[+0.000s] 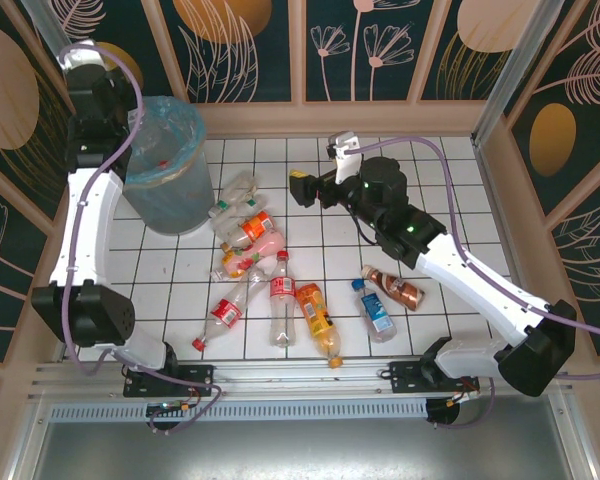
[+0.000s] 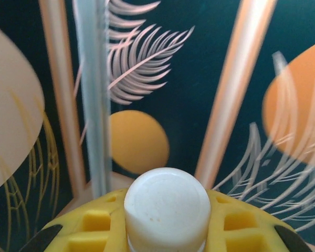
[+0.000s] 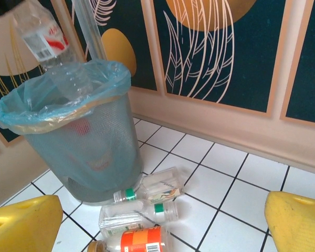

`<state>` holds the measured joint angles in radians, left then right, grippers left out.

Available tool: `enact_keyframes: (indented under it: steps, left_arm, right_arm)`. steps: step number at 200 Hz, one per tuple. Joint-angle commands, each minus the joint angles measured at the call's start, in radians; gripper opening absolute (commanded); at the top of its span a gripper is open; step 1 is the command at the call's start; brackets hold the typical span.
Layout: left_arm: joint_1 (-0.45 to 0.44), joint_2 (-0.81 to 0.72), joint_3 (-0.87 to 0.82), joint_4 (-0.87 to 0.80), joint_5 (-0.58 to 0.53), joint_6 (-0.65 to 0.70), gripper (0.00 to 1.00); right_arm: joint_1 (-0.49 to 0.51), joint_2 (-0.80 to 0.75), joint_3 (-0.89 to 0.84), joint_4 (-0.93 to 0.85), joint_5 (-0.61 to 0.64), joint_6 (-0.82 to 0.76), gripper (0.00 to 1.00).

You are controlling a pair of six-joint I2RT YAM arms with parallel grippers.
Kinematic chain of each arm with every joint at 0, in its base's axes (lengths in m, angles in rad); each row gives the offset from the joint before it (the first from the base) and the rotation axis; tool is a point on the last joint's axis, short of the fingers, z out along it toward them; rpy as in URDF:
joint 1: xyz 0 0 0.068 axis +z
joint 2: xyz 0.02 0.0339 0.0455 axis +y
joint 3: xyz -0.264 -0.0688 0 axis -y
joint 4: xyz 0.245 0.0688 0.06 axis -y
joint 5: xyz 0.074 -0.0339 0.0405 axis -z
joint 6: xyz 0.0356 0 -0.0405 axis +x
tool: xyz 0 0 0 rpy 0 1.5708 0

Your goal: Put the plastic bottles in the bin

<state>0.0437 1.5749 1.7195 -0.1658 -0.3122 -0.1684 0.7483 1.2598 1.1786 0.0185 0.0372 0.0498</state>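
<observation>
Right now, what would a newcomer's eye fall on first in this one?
At the far left corner, the left hand grips a clear bottle by its white-capped end, the body hanging over the mouth of the blue-lined bin. Next come the scattered bottles lying on the white tiles from beside the bin toward the near edge, with the right hand open above the middle of the table.

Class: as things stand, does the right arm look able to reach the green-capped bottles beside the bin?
Probably yes: the open right gripper faces the green-capped bottles, with nothing standing between them.
</observation>
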Motion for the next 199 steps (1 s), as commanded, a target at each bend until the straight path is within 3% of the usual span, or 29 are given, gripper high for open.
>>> enact_keyframes:
  steps: [1, 17, 31, 45, 59, 72, 163, 199]
  left_arm:
    - [0.010, -0.005, -0.093, 0.183, 0.010, 0.025, 0.00]
    - [0.013, 0.007, -0.120, 0.212, 0.002, 0.044, 0.06]
    - [0.017, 0.017, -0.124, 0.205, 0.008, 0.049, 0.28]
    - [0.016, 0.016, -0.136, 0.213, 0.014, 0.046, 0.39]
    - [0.017, 0.006, -0.154, 0.228, 0.019, 0.038, 0.56]
    - [0.017, -0.002, -0.162, 0.233, 0.022, 0.034, 0.63]
    - [0.018, -0.037, -0.179, 0.224, 0.057, 0.010, 0.61]
    - [0.016, -0.066, -0.130, 0.174, 0.146, -0.008, 0.57]
  right_arm:
    - [0.009, -0.014, -0.026, 0.008, 0.029, -0.006, 0.99]
    - [0.011, -0.014, -0.029, -0.001, 0.032, -0.001, 0.99]
    - [0.013, -0.014, -0.030, -0.007, 0.036, 0.003, 0.99]
    - [0.016, -0.014, -0.028, -0.010, 0.039, 0.006, 0.99]
    - [0.018, -0.014, -0.025, -0.011, 0.042, 0.008, 0.99]
    - [0.021, -0.013, -0.023, -0.011, 0.043, 0.008, 0.99]
    - [0.031, -0.010, -0.015, -0.026, 0.064, 0.010, 0.99]
    - [0.030, 0.018, 0.033, -0.124, 0.089, 0.012, 0.98]
